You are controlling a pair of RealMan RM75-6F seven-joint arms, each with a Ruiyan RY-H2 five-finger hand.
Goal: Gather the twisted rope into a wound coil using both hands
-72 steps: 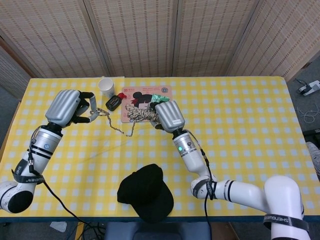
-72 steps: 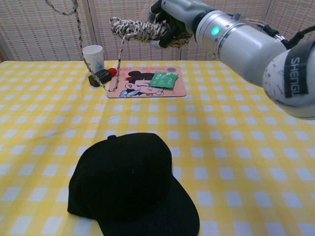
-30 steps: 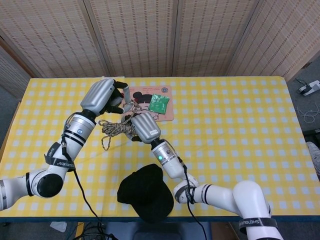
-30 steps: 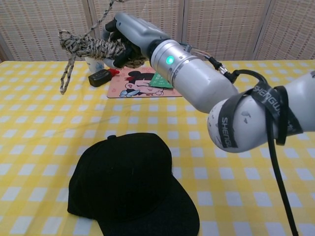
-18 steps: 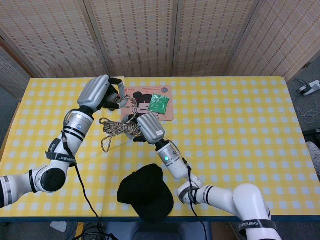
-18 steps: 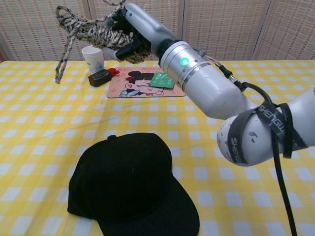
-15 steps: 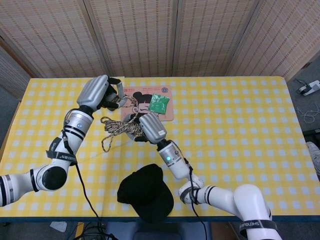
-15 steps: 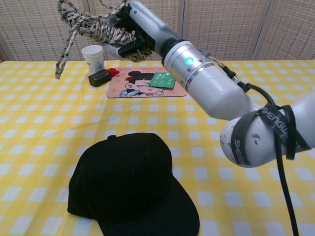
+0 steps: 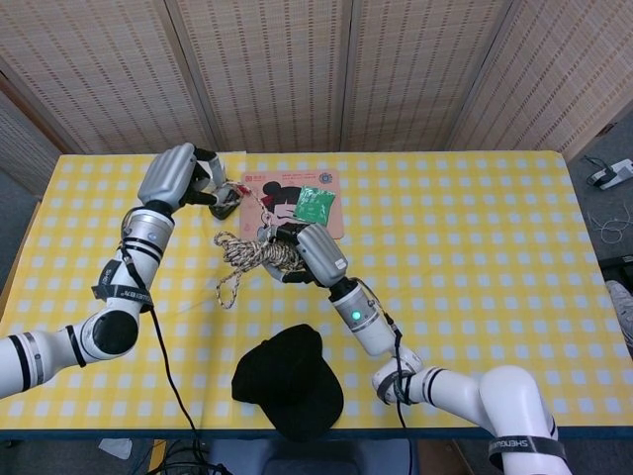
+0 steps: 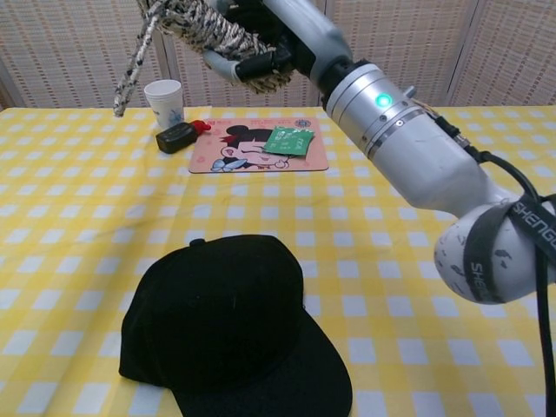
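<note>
The twisted rope (image 9: 249, 251) is a speckled cream-and-dark bundle wound on my right hand (image 9: 318, 253), which grips it above the table left of centre. In the chest view that bundle (image 10: 207, 26) sits at the top edge, held by the same hand (image 10: 282, 39), with a loose end (image 10: 130, 80) dangling down to the left. A thin strand (image 9: 253, 205) runs from the bundle up toward my left hand (image 9: 174, 176), which is raised at the far left with its fingers closed on the strand's end. The chest view does not show my left hand.
A black cap (image 9: 289, 381) lies at the table's near edge. At the back are a cartoon mouse pad (image 10: 252, 149) with a green packet (image 10: 288, 140) on it, a black device (image 10: 176, 136) and a white cup (image 10: 164, 100). Yellow checked cloth covers the table.
My left hand has drawn back and to the left, away from the bundle, stretching the strand. My right hand has shifted right and risen with the bundle.
</note>
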